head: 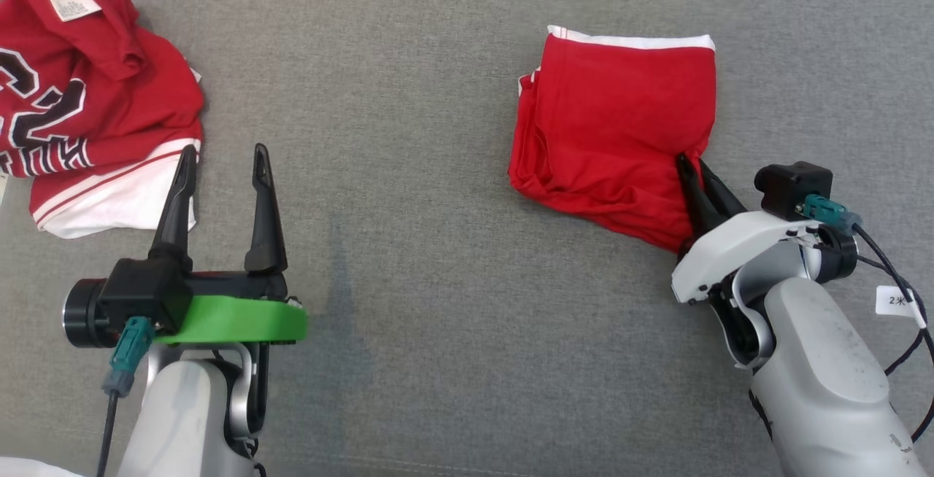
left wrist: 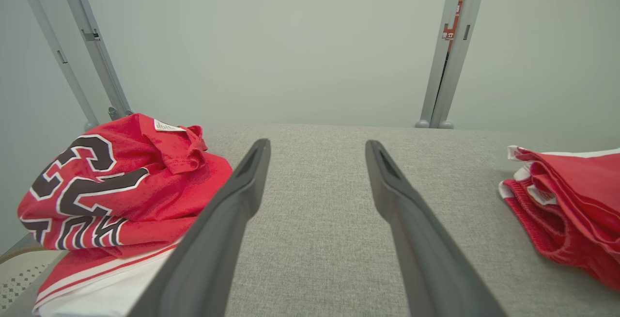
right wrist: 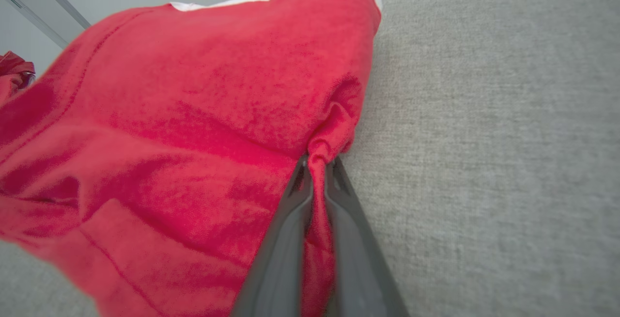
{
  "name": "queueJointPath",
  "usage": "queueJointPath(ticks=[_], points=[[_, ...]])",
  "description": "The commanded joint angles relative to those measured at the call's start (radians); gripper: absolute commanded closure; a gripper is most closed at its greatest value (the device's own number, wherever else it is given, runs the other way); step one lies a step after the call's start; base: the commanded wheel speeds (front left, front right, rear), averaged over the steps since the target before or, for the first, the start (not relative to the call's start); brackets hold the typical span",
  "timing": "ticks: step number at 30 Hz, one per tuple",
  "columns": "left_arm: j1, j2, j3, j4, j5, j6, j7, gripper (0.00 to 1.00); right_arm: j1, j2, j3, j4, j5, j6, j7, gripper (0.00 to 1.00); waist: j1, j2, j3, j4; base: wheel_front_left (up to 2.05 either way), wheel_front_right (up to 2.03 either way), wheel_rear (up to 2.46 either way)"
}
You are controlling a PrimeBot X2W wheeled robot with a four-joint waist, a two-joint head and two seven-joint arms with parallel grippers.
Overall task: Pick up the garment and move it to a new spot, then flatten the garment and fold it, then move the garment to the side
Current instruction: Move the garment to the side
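The garment [head: 609,123] is a folded red piece with a white band along its far edge, lying at the right of the grey surface; it also shows in the right wrist view [right wrist: 193,137] and at the right edge of the left wrist view [left wrist: 571,200]. My right gripper [head: 693,165] is shut on the garment's near right edge, with a pinch of red cloth between its fingers [right wrist: 317,176]. My left gripper [head: 222,160] stands open at the lower left, its fingers [left wrist: 232,205] apart over bare grey cloth, holding nothing.
A crumpled pile of red jerseys [head: 80,98] with black numbers and white trim lies at the far left, just beside my left fingers, also seen in the left wrist view [left wrist: 116,186]. Metal frame posts [left wrist: 448,50] stand behind the surface against a pale wall.
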Motion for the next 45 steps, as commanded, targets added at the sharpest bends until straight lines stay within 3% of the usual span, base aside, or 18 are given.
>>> queueJointPath(ticks=[1, 12, 18, 22, 27, 35, 45], points=[[0.013, 0.005, 0.009, -0.008, 0.01, -0.004, -0.003, 0.0, 0.038, -0.013, 0.003, -0.002, 0.0, -0.003, -0.005, 1.0, 0.0, 0.0, -0.014, -0.035, 0.0, 0.0, 0.0], [0.024, 0.04, 0.025, -0.035, 0.04, -0.014, -0.002, 0.0, 0.075, -0.099, 0.09, -0.146, 0.053, -0.002, 0.012, 1.0, 0.0, 0.0, -0.019, -0.255, 0.0, 0.0, 0.0], [0.023, 0.054, 0.01, -0.073, 0.047, -0.015, 0.016, 0.0, 0.055, -0.159, 0.155, -0.14, 0.148, -0.002, 0.036, 1.0, 0.0, 0.0, -0.004, -0.381, 0.0, 0.0, 0.0], [0.012, 0.061, -0.011, -0.118, 0.06, -0.021, 0.04, 0.0, 0.015, -0.204, 0.188, -0.115, 0.194, -0.002, 0.027, 1.0, 0.0, 0.0, 0.025, -0.425, 0.0, 0.0, 0.0], [-0.029, 0.069, -0.036, -0.182, 0.08, -0.026, 0.074, 0.0, -0.089, -0.267, 0.207, -0.07, 0.216, -0.002, 0.009, 1.0, 0.0, 0.0, 0.111, -0.432, 0.0, 0.0, 0.0], [-0.125, 0.089, -0.069, -0.24, 0.107, -0.048, 0.094, 0.0, -0.305, -0.432, 0.206, 0.083, 0.191, -0.002, -0.016, 1.0, 0.0, 0.0, 0.261, -0.386, 0.0, 0.0, 0.0], [-0.214, 0.101, -0.119, -0.273, 0.138, -0.078, 0.107, 0.0, -0.507, -0.531, 0.069, 0.352, 0.136, -0.002, -0.109, 1.0, 0.0, 0.0, 0.354, -0.37, 0.0, 0.0, 0.0]])
